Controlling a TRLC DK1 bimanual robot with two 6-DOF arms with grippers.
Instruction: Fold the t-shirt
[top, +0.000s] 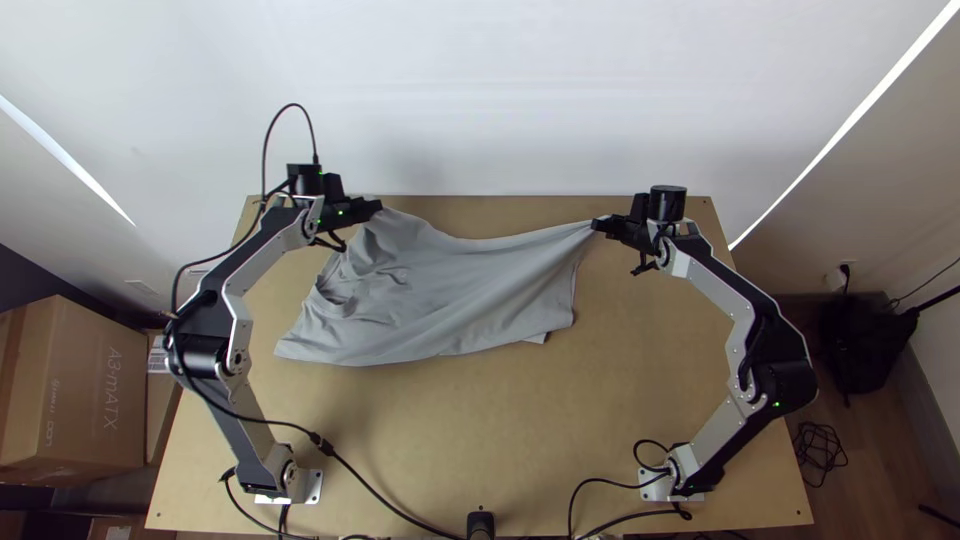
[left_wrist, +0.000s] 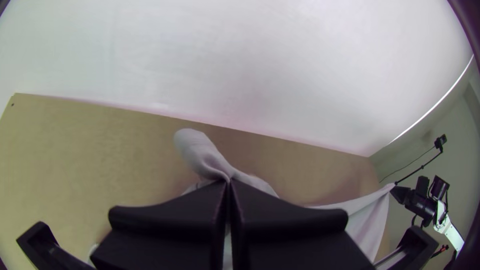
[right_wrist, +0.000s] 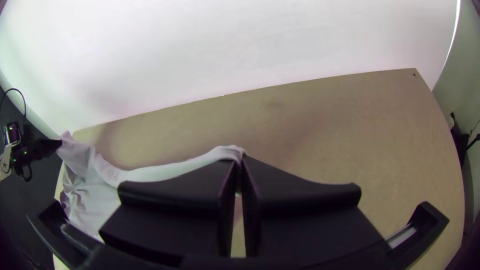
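Flat black fingers (left_wrist: 165, 217) of the left gripper (top: 377, 207), upper left of the frame, and of the right gripper (top: 598, 224), upper right, pinch the grey t-shirt (top: 470, 290). It spreads between them, upper edge sagging slightly, soft cloth wrinkled near the neckline (top: 338, 300), above the smooth pale wooden table (top: 450, 440). Fingers hide the pinched parts.

You can read "A3-MATX" on the cardboard box (top: 85, 425) left of the worktop (top: 480, 430); its other print is too unclear for you to make out.
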